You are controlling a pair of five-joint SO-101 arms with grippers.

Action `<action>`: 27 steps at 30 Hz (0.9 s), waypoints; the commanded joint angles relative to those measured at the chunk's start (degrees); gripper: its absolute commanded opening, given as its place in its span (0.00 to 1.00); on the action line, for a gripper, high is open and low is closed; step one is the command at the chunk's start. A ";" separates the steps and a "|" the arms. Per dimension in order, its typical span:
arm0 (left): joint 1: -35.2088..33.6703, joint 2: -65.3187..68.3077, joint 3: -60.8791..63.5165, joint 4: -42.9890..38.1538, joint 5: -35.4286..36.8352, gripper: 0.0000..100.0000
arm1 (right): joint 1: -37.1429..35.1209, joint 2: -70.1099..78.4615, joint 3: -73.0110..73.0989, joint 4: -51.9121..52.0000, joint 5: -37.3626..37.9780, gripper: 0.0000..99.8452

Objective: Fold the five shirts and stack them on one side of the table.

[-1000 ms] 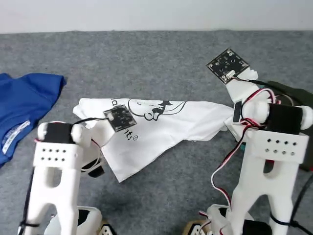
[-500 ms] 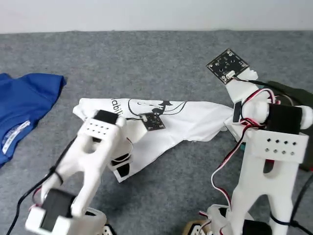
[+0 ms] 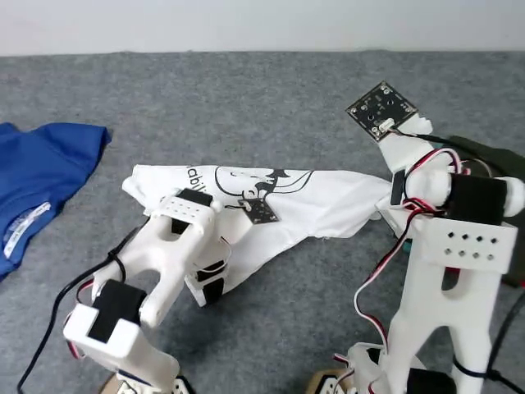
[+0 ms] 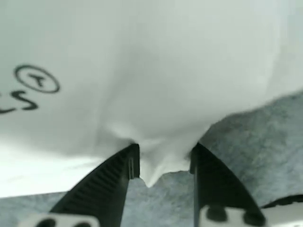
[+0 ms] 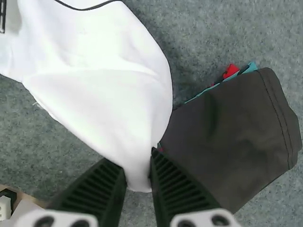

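Observation:
A white shirt (image 3: 320, 205) with black print lies crumpled across the middle of the grey table. In the high view my left gripper (image 3: 208, 284) is down at its near left corner. The left wrist view has the left gripper (image 4: 164, 147) open, with that corner of the white shirt (image 4: 142, 71) bunched between its fingers (image 4: 124, 168). My right gripper (image 5: 137, 164) is shut on the right end of the white shirt (image 5: 94, 94), pinching the cloth well above the table. In the high view the right gripper (image 3: 385, 205) is at the shirt's right tip.
A blue shirt (image 3: 41, 180) lies spread at the table's left edge. A dark folded shirt (image 5: 232, 132) with something red and teal (image 5: 233, 71) under its edge lies right beside the right gripper. The dark shirt (image 3: 480, 156) lies partly behind the right arm.
The left arm has swung to the right and lowered its gripper onto the white shirt's near left corner. The right arm and the shirt's right end have stayed put.

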 commanded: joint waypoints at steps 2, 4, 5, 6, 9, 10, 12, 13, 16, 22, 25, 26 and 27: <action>0.97 1.85 -1.27 -1.49 1.85 0.16 | 0.57 -1.63 -0.44 1.71 0.44 0.01; 2.29 1.76 -0.84 -2.64 2.11 0.08 | 0.57 -1.71 -0.53 1.63 0.44 0.01; 3.34 2.11 -0.84 -2.64 1.93 0.04 | 0.57 -1.80 -0.53 1.54 0.44 0.01; 4.48 2.20 -0.75 -2.73 1.93 0.01 | 0.57 -1.89 -0.53 1.54 0.44 0.01; 7.47 1.49 -0.31 -1.93 2.99 0.01 | 0.66 -1.98 -0.53 1.54 0.44 0.01; 8.09 0.79 -0.22 -1.67 4.13 0.01 | 0.66 -1.98 -0.53 1.54 0.44 0.01; 8.09 -2.02 -0.22 -0.97 6.15 0.01 | 0.66 -2.07 -0.53 1.45 0.44 0.01; 7.65 -4.13 -0.31 -0.18 6.68 0.01 | 0.66 -2.15 -0.70 1.45 0.44 0.01; 4.22 -13.01 -1.36 3.34 6.95 0.01 | 0.66 -2.15 -0.79 1.45 0.44 0.01; -7.74 -31.30 -12.79 13.45 6.77 0.01 | 0.66 -1.71 -7.56 1.36 0.44 0.01; -13.01 -35.96 -21.49 15.65 6.68 0.01 | 0.57 -1.63 -11.78 0.92 0.44 0.01; -14.51 -36.84 -24.57 15.91 6.68 0.01 | 0.57 -1.63 -12.92 0.13 0.35 0.01; -15.82 -37.45 -27.65 15.91 6.68 0.01 | 0.57 -1.71 -14.15 -0.75 0.35 0.01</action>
